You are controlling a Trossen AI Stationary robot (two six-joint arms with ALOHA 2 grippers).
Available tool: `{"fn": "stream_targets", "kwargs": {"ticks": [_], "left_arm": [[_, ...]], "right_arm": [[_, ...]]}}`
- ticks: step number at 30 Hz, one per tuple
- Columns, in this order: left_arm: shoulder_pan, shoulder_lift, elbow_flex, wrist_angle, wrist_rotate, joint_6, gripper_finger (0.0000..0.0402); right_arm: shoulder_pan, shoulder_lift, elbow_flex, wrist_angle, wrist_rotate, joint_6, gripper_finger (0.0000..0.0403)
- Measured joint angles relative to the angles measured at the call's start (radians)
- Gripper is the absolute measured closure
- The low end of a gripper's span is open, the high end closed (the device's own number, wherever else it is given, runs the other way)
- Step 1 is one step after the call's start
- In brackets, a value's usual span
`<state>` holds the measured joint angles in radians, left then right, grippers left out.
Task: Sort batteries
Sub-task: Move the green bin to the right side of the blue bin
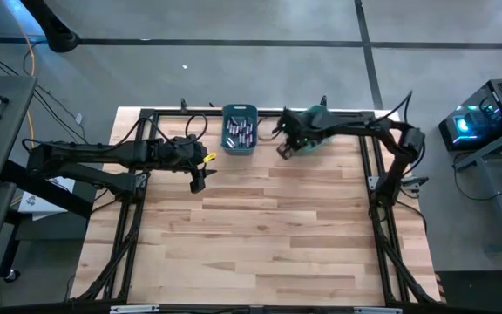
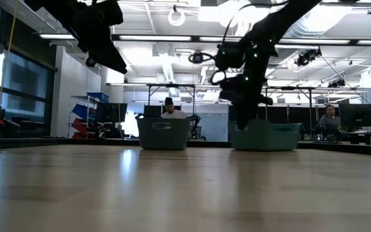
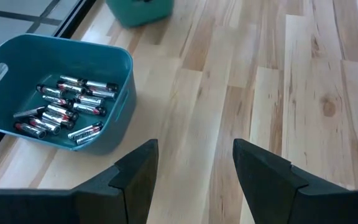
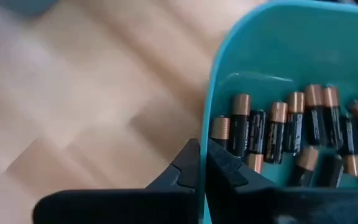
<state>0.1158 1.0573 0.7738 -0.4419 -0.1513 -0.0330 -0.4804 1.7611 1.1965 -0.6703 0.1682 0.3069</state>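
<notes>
Fingers of my right gripper (image 4: 202, 163) are pinched shut on the rim of the teal-green plastic bin (image 4: 278, 37) near the bench's far edge, where black, copper-capped cylindrical batteries (image 4: 284, 134) lie side by side. To do this well, I judge I should keep hold of the rim and bring the bin over beside the other bin before letting go. My left gripper (image 3: 194, 171) hangs spread beside the blue-teal plastic bin (image 3: 114, 59) of silvery-grey batteries (image 3: 67, 109).
</notes>
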Motion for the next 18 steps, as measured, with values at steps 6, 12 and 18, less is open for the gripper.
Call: {"fn": "stream_targets", "kwargs": {"ticks": [6,12,18], "left_arm": [[0.000,0.000,0.000,0.000,0.000,0.000,0.0199],[0.000,0.000,0.000,0.000,0.000,0.000,0.0199],[0.000,0.000,0.000,0.000,0.000,0.000,0.0199]], "right_arm": [[0.121,0.000,0.000,0.048,-0.036,-0.227,0.0401],[0.179,0.000,0.000,0.129,-0.034,-0.541,0.0401],[0.175,0.000,0.000,0.166,-0.024,-0.829,0.0401]]}}
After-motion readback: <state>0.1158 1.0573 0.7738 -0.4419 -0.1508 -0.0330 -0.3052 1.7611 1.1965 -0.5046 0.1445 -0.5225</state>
